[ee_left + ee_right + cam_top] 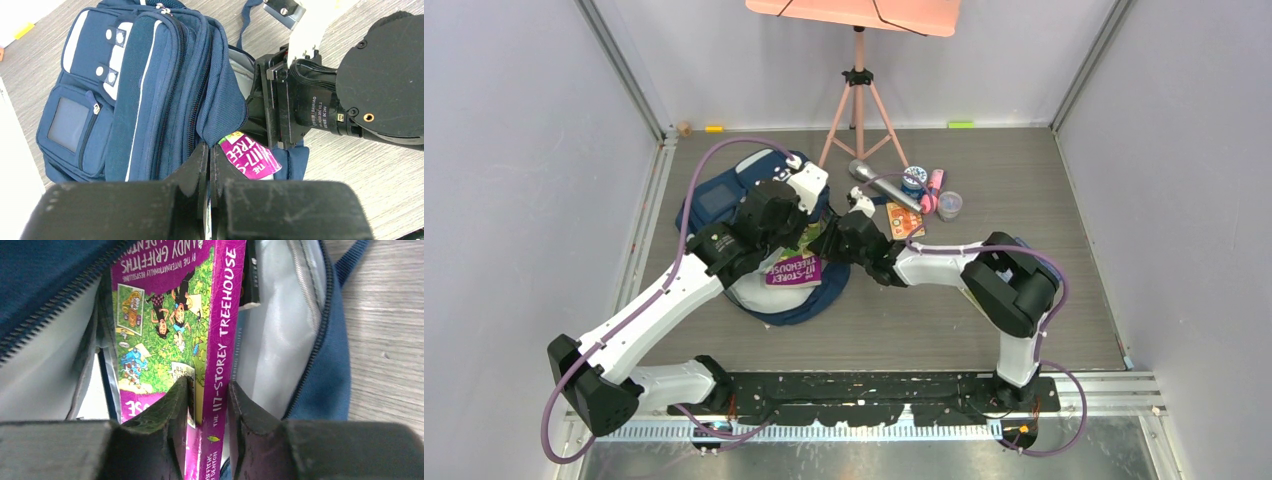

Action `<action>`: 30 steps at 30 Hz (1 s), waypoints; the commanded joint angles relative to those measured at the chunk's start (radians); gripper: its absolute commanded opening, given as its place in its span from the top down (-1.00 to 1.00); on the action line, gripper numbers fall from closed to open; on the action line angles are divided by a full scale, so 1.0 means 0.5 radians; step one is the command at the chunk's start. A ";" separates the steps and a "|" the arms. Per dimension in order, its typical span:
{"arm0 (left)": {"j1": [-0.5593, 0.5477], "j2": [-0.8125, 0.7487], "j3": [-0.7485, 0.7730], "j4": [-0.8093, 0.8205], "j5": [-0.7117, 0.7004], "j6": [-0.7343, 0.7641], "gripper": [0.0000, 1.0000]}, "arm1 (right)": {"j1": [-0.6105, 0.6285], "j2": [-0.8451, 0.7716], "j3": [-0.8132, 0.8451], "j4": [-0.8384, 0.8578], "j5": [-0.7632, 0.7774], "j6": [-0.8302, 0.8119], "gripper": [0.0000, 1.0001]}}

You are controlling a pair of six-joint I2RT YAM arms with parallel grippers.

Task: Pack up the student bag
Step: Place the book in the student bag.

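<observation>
One student bag (714, 205) lies open on the table (944, 310), left of centre. A purple book (220, 340) sits partly inside its mouth, the right gripper (209, 390) clamped on the spine. The left gripper (210, 152) is closed at the bag's rim; whether it pinches fabric cannot be told.

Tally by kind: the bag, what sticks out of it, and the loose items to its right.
Bag: 1
Purple book: 1
Silver microphone: 1
Round tubs: 2
Pink item: 1
Orange card: 1
Blue item under the right arm: 1
Total: 8

Book (220, 355), purple spine: "THE 117-STOREY TREEHOUSE"; cover: "GRIFFITHS" (upside down, the rest cropped). Black motor housing (317, 107), small white print: "DAMIAO", "DC:24V".
</observation>
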 commanded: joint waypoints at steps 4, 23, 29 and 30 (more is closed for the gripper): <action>0.000 -0.059 0.034 0.216 0.043 -0.026 1.00 | 0.005 0.086 0.183 -0.076 -0.006 -0.030 0.89; 0.000 -0.071 0.034 0.215 0.067 -0.032 1.00 | 0.043 0.319 0.330 0.288 0.537 0.171 0.99; 0.000 -0.066 0.034 0.214 0.076 -0.036 1.00 | 0.054 0.325 0.348 0.295 0.637 0.135 0.99; 0.000 -0.068 0.034 0.214 0.076 -0.035 1.00 | 0.056 0.315 0.343 0.287 0.641 0.126 0.99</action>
